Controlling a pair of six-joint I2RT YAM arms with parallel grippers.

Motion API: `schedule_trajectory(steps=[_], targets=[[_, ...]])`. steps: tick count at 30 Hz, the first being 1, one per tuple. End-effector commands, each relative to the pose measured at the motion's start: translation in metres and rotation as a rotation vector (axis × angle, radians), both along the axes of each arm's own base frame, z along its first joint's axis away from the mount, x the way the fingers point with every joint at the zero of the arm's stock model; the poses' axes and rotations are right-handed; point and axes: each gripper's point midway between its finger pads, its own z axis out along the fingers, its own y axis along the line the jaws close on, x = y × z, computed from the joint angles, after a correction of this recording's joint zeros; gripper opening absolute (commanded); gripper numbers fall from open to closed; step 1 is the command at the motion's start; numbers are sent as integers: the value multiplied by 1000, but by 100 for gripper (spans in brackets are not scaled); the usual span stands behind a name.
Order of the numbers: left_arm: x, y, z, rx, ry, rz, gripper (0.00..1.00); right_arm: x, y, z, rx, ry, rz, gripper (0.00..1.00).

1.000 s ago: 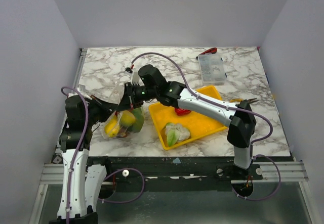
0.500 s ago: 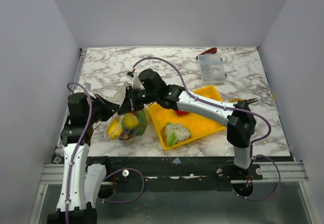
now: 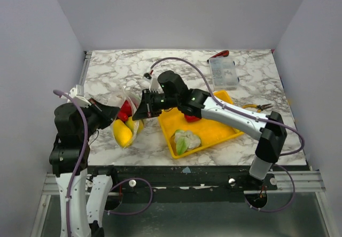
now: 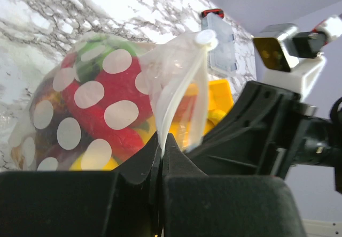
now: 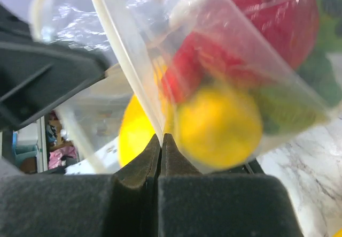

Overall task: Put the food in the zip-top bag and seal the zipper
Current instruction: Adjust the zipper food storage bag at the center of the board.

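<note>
Top external view: zip-top bag (image 3: 127, 120), filled with red, yellow and green food (image 3: 122, 133), held just left of the yellow tray (image 3: 222, 130); left gripper (image 3: 117, 114) and right gripper (image 3: 138, 113) each pinched fully closed on the bag's mouth edge; cauliflower (image 3: 187, 139) lies in the tray.

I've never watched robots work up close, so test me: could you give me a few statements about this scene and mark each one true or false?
1. The left arm's fingers and the right arm's fingers both pinch the zip-top bag. True.
2. The yellow tray is empty. False: a cauliflower and a red piece lie in it.
3. The bag holds a red pepper and a yellow piece. True.
4. The clear compartment box sits in the tray. False: it stands on the table beyond the tray.
</note>
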Motion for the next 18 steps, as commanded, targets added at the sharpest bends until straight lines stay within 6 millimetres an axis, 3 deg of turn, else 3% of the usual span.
schedule_trajectory(steps=[1, 3, 6, 11, 13, 18], targets=[[-1, 5, -54, 20, 139, 20, 0, 1, -20, 7, 7, -49, -41, 0], [2, -2, -83, -5, 201, -34, 0, 1, -25, -22, -64, -39, -28, 0], [2, -4, -98, 9, 212, -62, 0, 11, -35, -47, -192, -86, -39, 1], [3, -8, -82, 4, 128, -87, 0, 21, -46, -35, -271, -214, -9, 4], [2, -6, -72, 8, 116, -75, 0, 27, -46, -26, -282, -237, -21, 1], [-7, -5, -16, 3, 0, -37, 0, 22, -30, 13, -179, -206, -18, 0]])
